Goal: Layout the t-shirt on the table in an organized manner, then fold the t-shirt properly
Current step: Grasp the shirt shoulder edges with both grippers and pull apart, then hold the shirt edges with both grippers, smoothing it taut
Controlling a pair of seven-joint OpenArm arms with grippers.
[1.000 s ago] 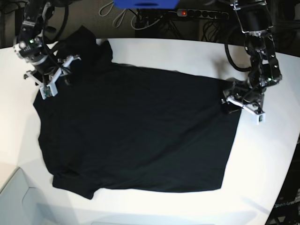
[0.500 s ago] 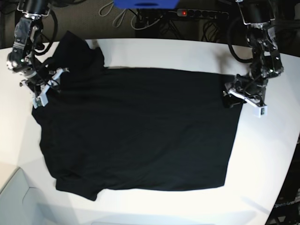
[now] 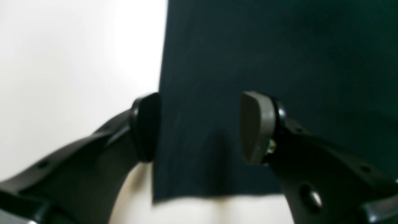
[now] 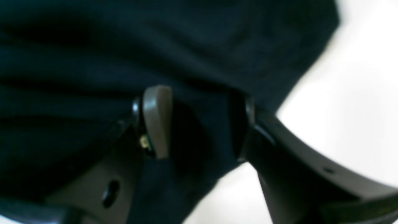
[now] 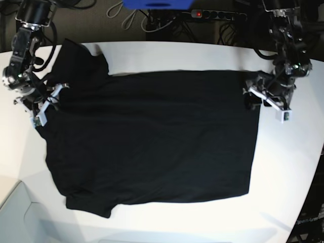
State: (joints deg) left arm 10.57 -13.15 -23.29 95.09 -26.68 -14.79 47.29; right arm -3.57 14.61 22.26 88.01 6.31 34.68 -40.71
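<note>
The black t-shirt [image 5: 152, 136] lies spread flat on the white table [image 5: 202, 55], its print hidden. My left gripper [image 5: 251, 98] is at the shirt's far right corner. In the left wrist view it [image 3: 200, 127] is open, its fingers straddling the corner of the shirt [image 3: 279, 62] over the table [image 3: 77, 62]. My right gripper [image 5: 46, 103] is at the shirt's left edge below a sleeve. In the blurred right wrist view it [image 4: 202, 124] stands open with bunched shirt fabric [image 4: 124, 46] between its fingers, the table [image 4: 357, 109] beside it.
A power strip with a red light [image 5: 217, 14], cables and a blue object [image 5: 157, 4] lie beyond the table's back edge. A pale box [image 5: 15, 212] stands at the lower left. The table's curved edge runs down the right side [image 5: 314, 167].
Both arms have pulled the shirt out to the sides and stretched it flatter. The right gripper has moved left and nearer; the left gripper has moved back a little.
</note>
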